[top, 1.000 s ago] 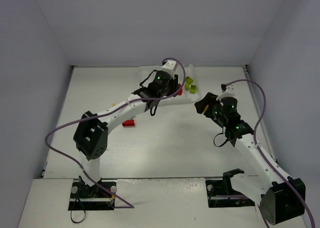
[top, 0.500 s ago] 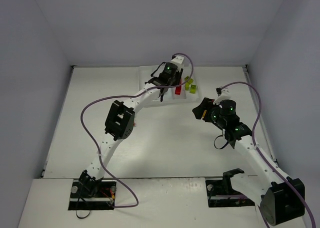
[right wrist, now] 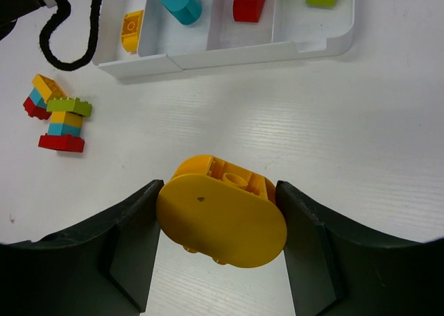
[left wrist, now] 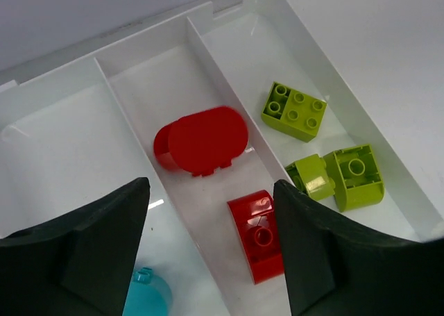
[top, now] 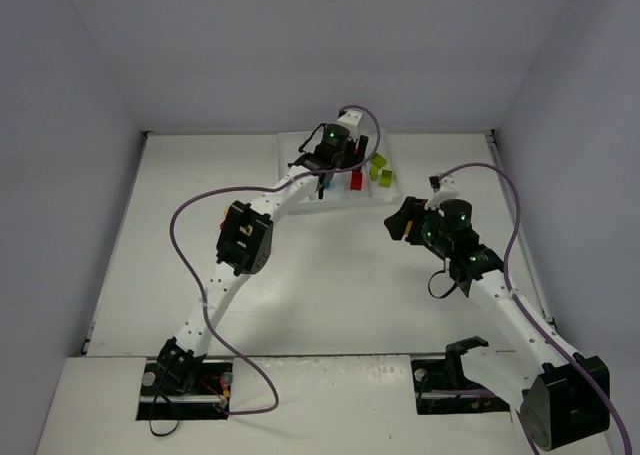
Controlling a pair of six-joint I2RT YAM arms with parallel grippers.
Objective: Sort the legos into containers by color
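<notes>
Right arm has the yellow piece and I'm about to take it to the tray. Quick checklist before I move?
1. Right jaws shut on the rounded yellow brick: ok.
2. Target compartment found, the end one holding a small yellow brick: ok.
3. Room left in that compartment: cannot tell, mostly out of view.
4. Left jaws open and empty: ok.
5. Route over the tray clear: not ok, the left arm hangs across it.

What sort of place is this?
Probably a lab robot cell: white table boxed in by blank walls, left arm and right arm bolted at its near edge, props only a divided white tray and toy bricks, one yellow brick in the right end effector.
</notes>
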